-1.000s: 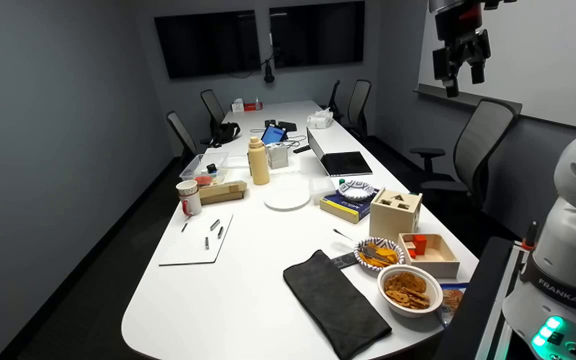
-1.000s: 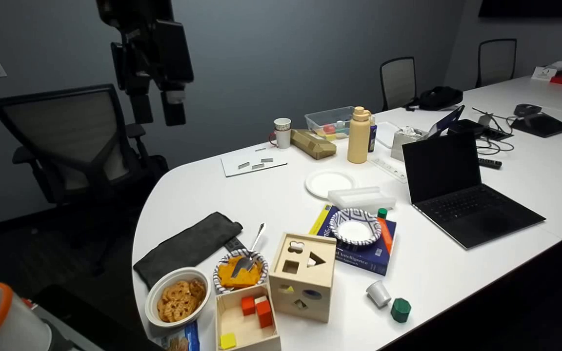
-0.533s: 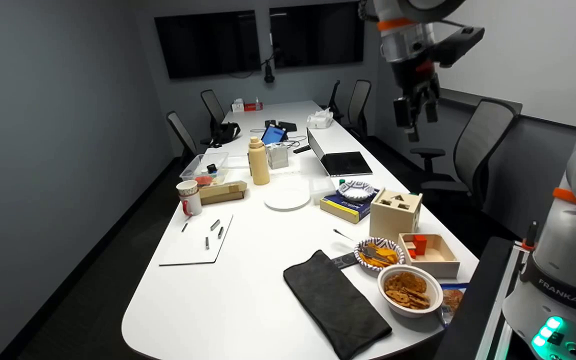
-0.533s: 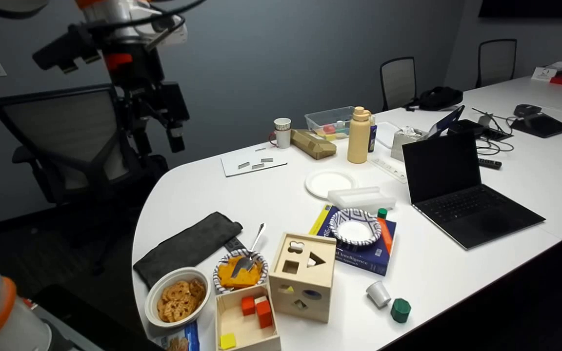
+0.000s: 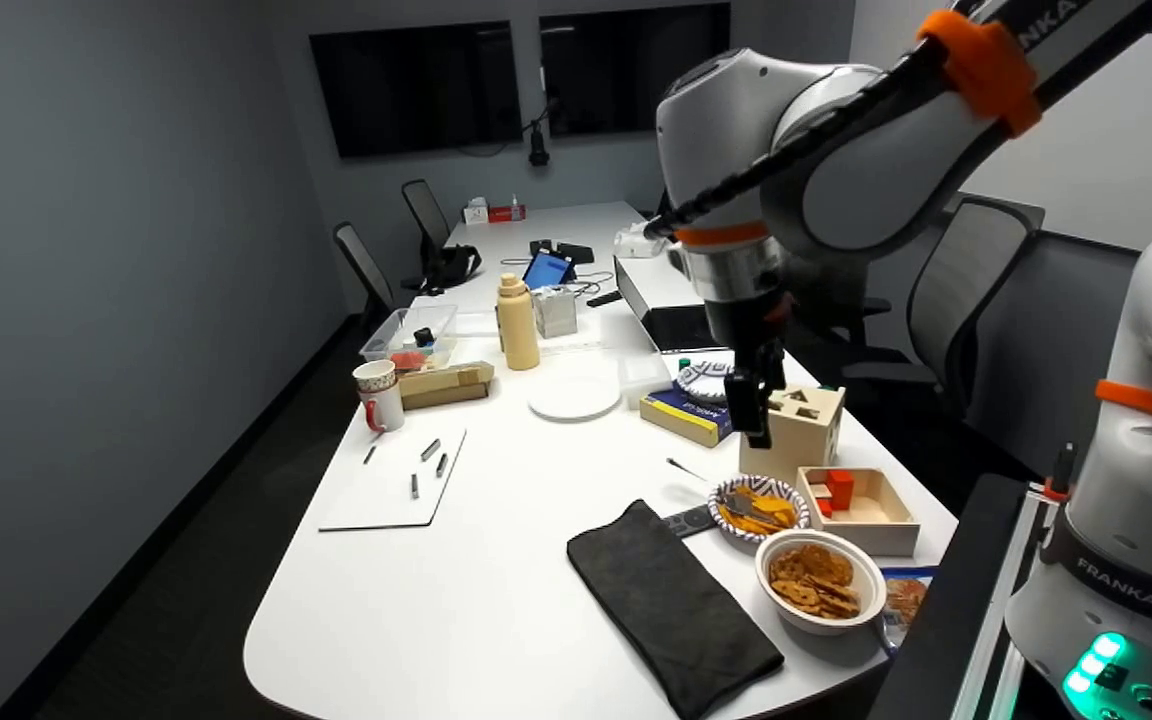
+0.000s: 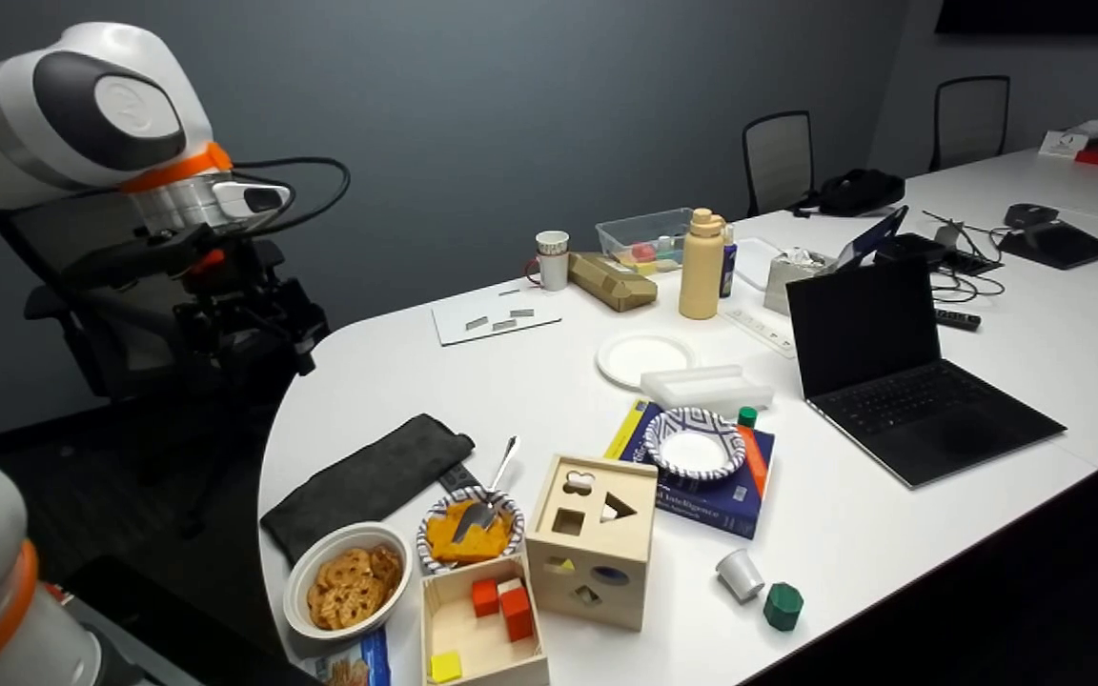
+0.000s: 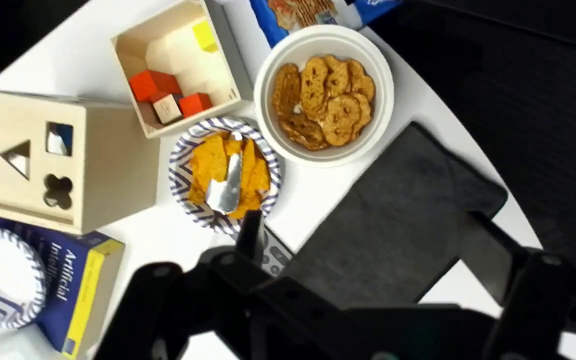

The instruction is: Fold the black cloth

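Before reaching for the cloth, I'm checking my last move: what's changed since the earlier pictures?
In both exterior views, the gripper has come down toward the table. It is open; nothing was taken hold of or let go. The black cloth and the white bowl stay where they were.

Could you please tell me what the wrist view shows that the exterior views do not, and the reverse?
Only the wrist view clearly shows the gripper with its fingers wide apart. Only the exterior views show the mug, the tan bottle, the white plate and the open laptop. Both kinds of view share the black cloth, the bowl of brown snacks, the patterned bowl of orange food, the wooden shape box and the blue book.
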Robot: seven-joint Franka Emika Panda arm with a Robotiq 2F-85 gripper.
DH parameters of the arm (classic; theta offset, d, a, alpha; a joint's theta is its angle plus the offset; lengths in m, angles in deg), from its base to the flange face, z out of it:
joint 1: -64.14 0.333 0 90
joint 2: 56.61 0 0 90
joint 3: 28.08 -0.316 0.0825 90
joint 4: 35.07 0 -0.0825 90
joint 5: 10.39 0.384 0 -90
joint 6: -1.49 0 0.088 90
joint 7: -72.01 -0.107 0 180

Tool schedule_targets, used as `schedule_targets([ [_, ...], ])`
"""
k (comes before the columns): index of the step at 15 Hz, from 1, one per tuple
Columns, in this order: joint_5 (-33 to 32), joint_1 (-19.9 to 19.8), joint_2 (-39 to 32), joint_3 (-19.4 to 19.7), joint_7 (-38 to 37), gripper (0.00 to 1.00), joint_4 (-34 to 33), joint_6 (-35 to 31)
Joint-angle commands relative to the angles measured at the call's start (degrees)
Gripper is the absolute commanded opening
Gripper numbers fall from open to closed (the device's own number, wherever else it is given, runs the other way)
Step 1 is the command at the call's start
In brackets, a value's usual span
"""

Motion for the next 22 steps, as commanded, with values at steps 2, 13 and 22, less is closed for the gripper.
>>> schedule_targets([
  [2, -6.57, 1.5, -10.8, -6.0, -3.18, 1.0, -2.05, -7.3],
  [13, -6.67, 2.5, -11.86, -5.1, -2.45, 1.0, -1.65, -7.15],
  [22, -16.27, 4.13, -24.86, -9.66, -9.22, 1.0, -1.32, -23.7],
])
